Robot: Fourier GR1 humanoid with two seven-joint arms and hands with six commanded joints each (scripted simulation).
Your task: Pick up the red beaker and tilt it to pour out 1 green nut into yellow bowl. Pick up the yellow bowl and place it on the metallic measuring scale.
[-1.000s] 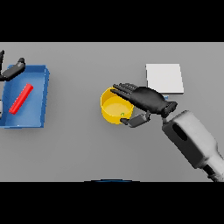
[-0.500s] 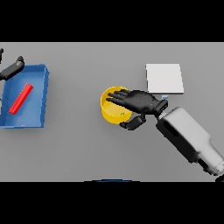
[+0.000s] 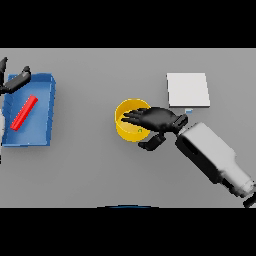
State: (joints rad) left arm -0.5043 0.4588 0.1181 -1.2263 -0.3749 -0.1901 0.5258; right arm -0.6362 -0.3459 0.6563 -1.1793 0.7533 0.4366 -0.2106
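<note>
The yellow bowl (image 3: pixel 126 123) stands at the table's middle with a small green nut (image 3: pixel 139 131) inside. My right hand (image 3: pixel 159 119) lies over the bowl's right half. Its fingers stretch leftward across the opening and its thumb (image 3: pixel 152 143) sits outside, below the rim. It is open. The red beaker (image 3: pixel 24 112) lies on its side in the blue tray (image 3: pixel 46 100) at the left. Open and holding nothing, my left hand (image 3: pixel 15 82) hovers at the tray's far left corner. The metallic scale (image 3: pixel 187 90) sits flat to the right, beyond the bowl.
The right forearm (image 3: pixel 212 157) slants from the lower right toward the bowl, passing just below the scale. The blue tray has raised walls.
My right hand has slid left, reaching further over the yellow bowl, and the forearm has followed. The left hand has barely shifted by the tray.
</note>
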